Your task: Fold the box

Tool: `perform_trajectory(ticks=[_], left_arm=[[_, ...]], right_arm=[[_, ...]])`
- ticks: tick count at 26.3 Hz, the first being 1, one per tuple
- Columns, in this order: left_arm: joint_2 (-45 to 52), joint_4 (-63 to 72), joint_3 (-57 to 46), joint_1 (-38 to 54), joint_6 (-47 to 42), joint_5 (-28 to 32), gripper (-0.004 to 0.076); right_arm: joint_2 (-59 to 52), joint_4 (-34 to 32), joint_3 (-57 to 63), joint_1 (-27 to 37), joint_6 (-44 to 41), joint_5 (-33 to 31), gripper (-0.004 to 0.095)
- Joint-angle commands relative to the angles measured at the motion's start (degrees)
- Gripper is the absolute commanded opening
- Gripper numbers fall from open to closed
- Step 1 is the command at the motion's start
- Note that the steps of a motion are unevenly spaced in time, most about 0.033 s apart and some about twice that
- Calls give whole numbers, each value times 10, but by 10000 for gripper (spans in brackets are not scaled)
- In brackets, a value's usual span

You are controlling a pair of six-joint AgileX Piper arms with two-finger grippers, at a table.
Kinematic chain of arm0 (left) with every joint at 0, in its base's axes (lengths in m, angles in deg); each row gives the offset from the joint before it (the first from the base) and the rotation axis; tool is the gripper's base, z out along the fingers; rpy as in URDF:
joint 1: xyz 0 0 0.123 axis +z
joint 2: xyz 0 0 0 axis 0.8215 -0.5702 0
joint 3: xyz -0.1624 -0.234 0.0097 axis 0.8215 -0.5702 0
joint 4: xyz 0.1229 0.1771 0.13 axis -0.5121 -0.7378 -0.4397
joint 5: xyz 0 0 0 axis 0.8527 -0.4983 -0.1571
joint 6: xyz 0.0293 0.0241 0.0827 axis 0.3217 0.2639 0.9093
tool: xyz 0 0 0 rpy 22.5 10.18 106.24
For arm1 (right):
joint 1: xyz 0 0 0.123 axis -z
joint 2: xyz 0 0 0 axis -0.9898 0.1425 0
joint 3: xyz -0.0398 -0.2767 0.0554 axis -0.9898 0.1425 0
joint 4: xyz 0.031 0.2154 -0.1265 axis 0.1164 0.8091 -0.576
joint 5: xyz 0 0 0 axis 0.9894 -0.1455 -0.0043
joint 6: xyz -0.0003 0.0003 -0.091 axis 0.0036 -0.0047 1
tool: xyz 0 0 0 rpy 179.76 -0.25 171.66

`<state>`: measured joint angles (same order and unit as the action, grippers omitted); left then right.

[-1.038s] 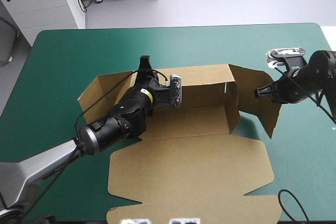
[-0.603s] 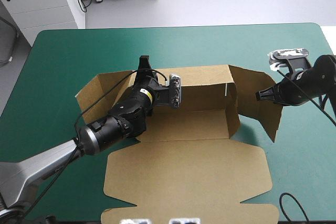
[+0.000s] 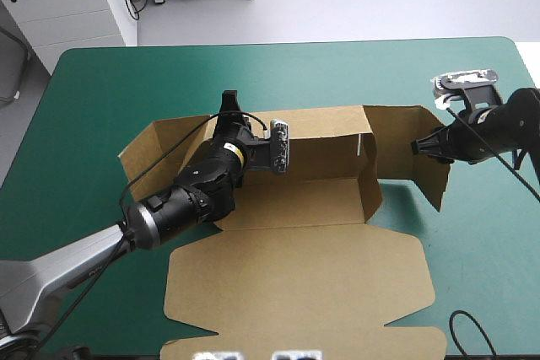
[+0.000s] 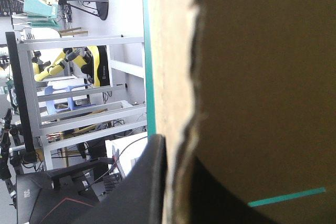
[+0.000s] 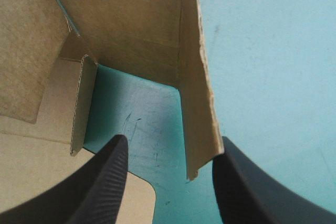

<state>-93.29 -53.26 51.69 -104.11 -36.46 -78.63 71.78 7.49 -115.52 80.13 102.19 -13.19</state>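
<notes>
- left black-finned gripper point(image 3: 229, 109) pinches the far wall point(image 3: 325, 128) of the brown cut-board box point(image 3: 295, 267)
- right gripper point(image 5: 170, 148) gapes astride the raised end flap point(image 5: 197, 103); next, likely move clear of it

I log the left arm point(image 3: 59, 274) as a pale grey link ending in a bright silver collar point(image 3: 143, 223). Past it are rounded black housings with a yellow-and-white label band point(image 3: 240, 154) near the wrist. The right arm point(image 3: 502, 124) shows rounded black housing only. The right gripper point(image 5: 170, 148) has black, fin-shaped fingers point(image 5: 102, 184), finely ribbed. The left gripper point(image 3: 230, 100) reads plain matte black.
</notes>
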Motion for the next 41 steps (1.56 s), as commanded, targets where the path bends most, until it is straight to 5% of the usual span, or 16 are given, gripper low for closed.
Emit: perform_trajectory(ticks=[1, 5, 9, 12, 29, 38, 41], left_arm=[[22, 2, 9, -2, -9, -17, -8], [22, 3, 9, -2, 1, -16, -8], [22, 2, 9, -2, -1, -16, -8], [22, 2, 9, -2, -1, -16, -8], [22, 2, 9, -2, -8, -17, -8], [22, 2, 9, -2, -8, -19, -8], [22, 2, 9, -2, -8, -30, -8]], right_arm=[[-19, 3, -39, 1, 5, 27, 490], [-19, 24, -102, 1, -2, 48, 442], [-7, 48, -160, 1, -2, 58, 229], [20, 57, -205, 1, -2, 58, -23], [230, 139, -300, -5, -1, 58, -13], [287, 121, -303, -52, -3, 56, -13], [299, 105, -303, -52, -16, 7, -13]])
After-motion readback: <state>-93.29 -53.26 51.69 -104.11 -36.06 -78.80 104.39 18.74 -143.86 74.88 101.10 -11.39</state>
